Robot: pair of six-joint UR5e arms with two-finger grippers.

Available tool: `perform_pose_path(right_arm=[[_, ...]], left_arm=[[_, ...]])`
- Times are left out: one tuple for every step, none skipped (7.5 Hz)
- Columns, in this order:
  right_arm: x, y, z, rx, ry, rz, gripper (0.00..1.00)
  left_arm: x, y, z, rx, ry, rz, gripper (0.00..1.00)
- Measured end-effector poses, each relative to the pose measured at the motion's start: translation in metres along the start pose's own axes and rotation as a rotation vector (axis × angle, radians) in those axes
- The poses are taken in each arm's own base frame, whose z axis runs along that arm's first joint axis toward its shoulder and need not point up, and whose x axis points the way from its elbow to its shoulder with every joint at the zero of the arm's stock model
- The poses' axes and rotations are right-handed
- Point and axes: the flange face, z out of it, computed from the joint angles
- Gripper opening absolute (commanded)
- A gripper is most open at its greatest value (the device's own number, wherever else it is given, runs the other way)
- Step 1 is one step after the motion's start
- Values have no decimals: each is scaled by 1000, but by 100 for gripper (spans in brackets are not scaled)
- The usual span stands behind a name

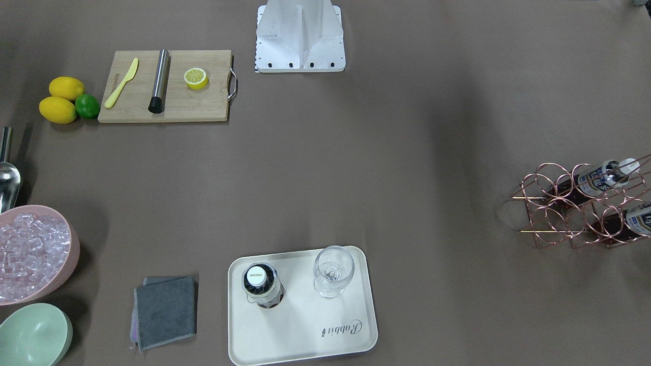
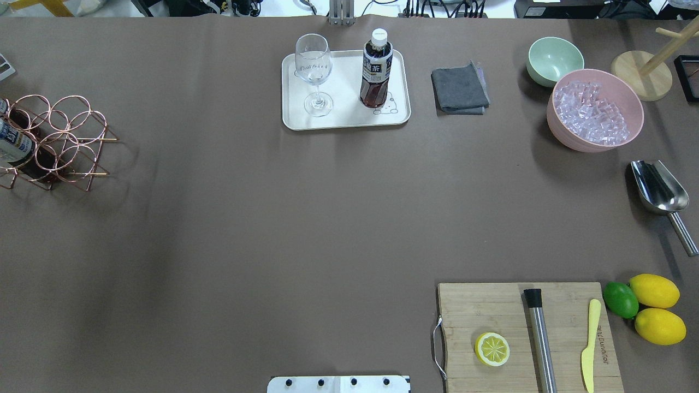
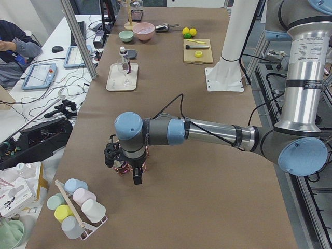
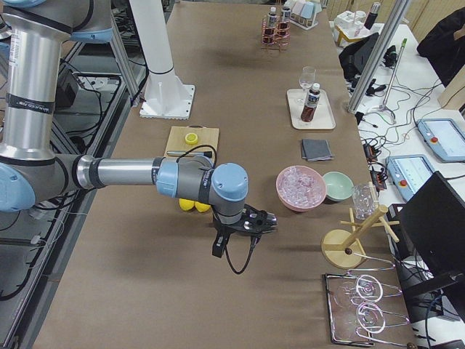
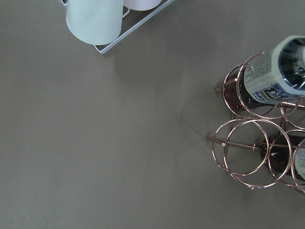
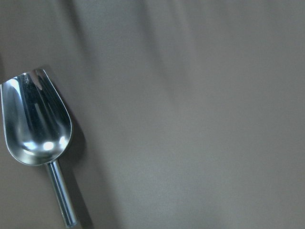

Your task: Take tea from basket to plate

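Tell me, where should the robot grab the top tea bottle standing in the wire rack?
Probably the neck, just under the white cap. The tea bottle stands in the rack with rings around its body, so only that end looks free. Come from above and lift it straight up.

We record: table cover (image 2: 273, 218), matt brown, paper-like; plate (image 1: 305, 317), smooth cream, low sheen; on the plate, tea (image 2: 375, 73), glossy clear plastic, white cap, and glass (image 2: 313, 65), clear, shiny; basket (image 1: 569, 208), bright copper-toned wire; cloth (image 2: 460, 90), grey, napped; board (image 2: 491, 305), pale wood, matt; scoop (image 6: 35, 119), polished metal, mirror-bright.
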Motion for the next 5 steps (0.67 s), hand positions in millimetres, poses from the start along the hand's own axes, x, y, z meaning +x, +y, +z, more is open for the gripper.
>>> perform_pose_path(right_arm=[[0, 0, 0, 0, 0, 0, 100], [0, 0, 0, 0, 0, 0, 100], [0, 0, 0, 0, 0, 0, 100], [0, 0, 0, 0, 0, 1, 100], [0, 0, 0, 0, 0, 1, 100]], left_arm=[[-6, -1, 6, -1, 8, -1, 98], [-12, -3, 13, 3, 13, 4, 98], [-16, -5, 17, 9, 15, 10, 98], [-17, -6, 19, 13, 16, 12, 98], [-17, -6, 19, 15, 16, 11, 98]])
